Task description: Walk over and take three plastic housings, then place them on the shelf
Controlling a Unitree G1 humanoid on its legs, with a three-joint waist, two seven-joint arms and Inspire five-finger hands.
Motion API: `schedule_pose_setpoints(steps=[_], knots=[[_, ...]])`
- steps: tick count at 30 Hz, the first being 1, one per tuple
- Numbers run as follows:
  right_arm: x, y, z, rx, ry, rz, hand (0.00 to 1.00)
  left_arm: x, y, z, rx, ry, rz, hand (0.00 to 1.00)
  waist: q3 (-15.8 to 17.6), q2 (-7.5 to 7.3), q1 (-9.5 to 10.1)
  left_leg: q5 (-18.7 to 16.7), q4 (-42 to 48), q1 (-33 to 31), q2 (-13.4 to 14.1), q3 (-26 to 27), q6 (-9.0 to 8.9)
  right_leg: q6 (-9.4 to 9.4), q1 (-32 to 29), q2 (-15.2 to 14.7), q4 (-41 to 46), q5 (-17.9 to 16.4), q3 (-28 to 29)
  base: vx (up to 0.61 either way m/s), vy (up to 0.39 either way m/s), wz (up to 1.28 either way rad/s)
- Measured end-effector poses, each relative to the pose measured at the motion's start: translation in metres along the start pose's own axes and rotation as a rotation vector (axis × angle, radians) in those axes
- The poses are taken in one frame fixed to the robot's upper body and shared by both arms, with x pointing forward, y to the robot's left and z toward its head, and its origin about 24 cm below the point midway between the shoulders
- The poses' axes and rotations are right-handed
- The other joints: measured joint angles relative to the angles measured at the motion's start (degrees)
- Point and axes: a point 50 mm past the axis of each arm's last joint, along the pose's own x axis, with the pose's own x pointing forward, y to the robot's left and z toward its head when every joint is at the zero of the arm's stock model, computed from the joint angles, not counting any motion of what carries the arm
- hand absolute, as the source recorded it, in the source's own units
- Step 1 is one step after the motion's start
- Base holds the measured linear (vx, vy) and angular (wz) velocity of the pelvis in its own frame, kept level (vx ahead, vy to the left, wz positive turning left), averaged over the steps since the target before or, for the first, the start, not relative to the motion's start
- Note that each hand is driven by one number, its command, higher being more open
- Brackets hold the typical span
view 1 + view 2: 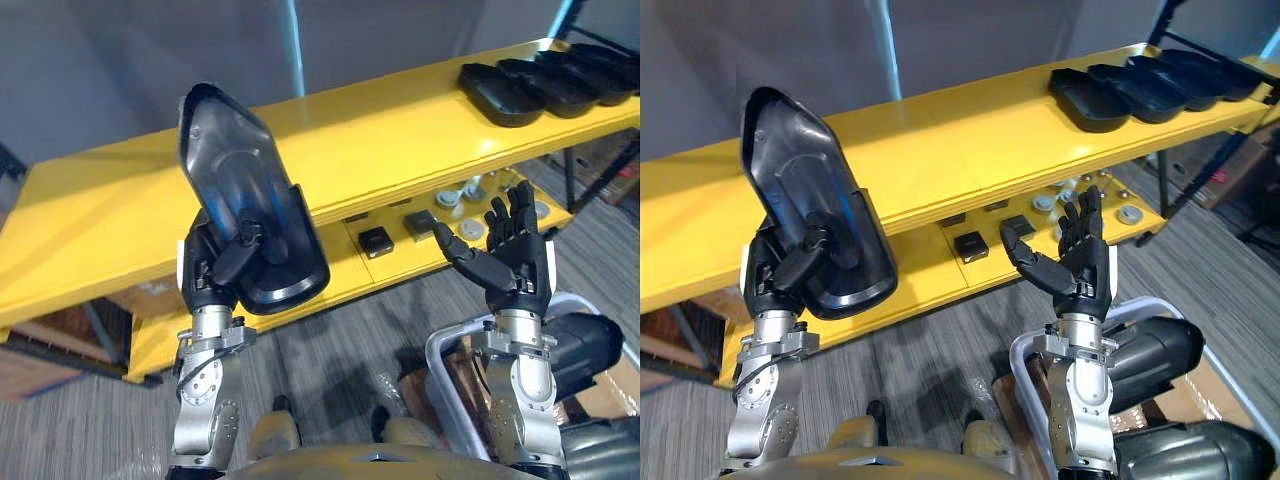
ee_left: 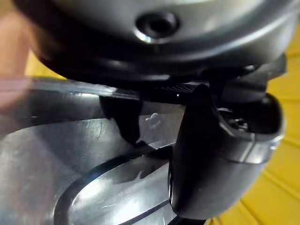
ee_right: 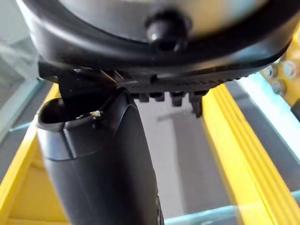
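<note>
1. Black plastic housing [image 1: 245,200] stood upright in the left hand [image 1: 212,268], whose thumb and fingers were curled round its lower end, in front of the yellow shelf [image 1: 380,140].
2. The right hand [image 1: 512,258] was raised before the shelf's lower level, fingers straight and spread, holding nothing.
3. More housings [image 1: 545,80] lay in a row on the shelf's top at its right end.

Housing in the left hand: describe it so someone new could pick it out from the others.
Find the long yellow shelf. In front of its left part, the left hand grips one black plastic housing, held up on end. Other housings lie flat in a row at the right end of the top board.
</note>
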Motion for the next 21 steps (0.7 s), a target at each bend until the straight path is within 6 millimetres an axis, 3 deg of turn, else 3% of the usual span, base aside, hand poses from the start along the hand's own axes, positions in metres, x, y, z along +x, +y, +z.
schedule_pose_setpoints(steps=[4, 6, 8, 17, 21], knots=[[-0.012, 0.01, -0.011, 0.052, 0.047, -0.024, 1.0, 0.016, -0.009, 0.016, 0.085, -0.06, -0.115, 0.0, -1.21, -2.53, -1.14, 2.1, -4.26, 0.99, -3.35, 6.5, 2.49, 0.9, -2.41, -6.07, -2.46, 0.99, -3.59, 0.1, 0.288, -0.66], [-0.014, 0.022, -0.015, 0.092, 0.061, -0.006, 1.0, 0.029, -0.013, 0.023, 0.112, -0.073, -0.147, 0.0, -1.52, -3.86, -1.7, 1.76, -3.86, 1.09, -4.41, 9.08, 3.4, 3.6, -1.2, -7.63, -6.67, 6.52, -4.09, 0.13, 0.164, -0.55], [-0.013, 0.023, -0.014, 0.095, 0.058, 0.003, 1.0, 0.035, -0.018, 0.025, 0.101, -0.084, -0.147, 0.0, -1.46, -3.82, -2.44, 1.27, -3.82, 1.07, -4.66, 9.4, 3.51, 5.23, -0.68, -7.86, -8.5, 8.14, -5.08, 0.07, 0.057, -0.16], [-0.013, 0.023, -0.019, 0.004, 0.108, 0.027, 1.0, 0.039, -0.028, 0.018, 0.038, -0.004, -0.142, 0.0, -1.47, -3.83, -2.89, 0.41, -3.91, 1.08, -3.98, 9.4, 2.7, 5.08, 0.52, -6.87, -11.6, 8.73, -6.22, 0.02, -0.018, -0.03], [-0.013, 0.023, -0.021, 0.0, 0.138, 0.031, 1.0, 0.048, -0.021, 0.02, -0.021, 0.017, -0.028, 0.0, -1.47, -3.9, -3.25, 0.37, -3.9, 1.3, -4.08, 9.5, 2.67, 5.1, 1.06, -6.93, -12.38, 9.34, -6.22, -0.01, 0.002, 0.0]])
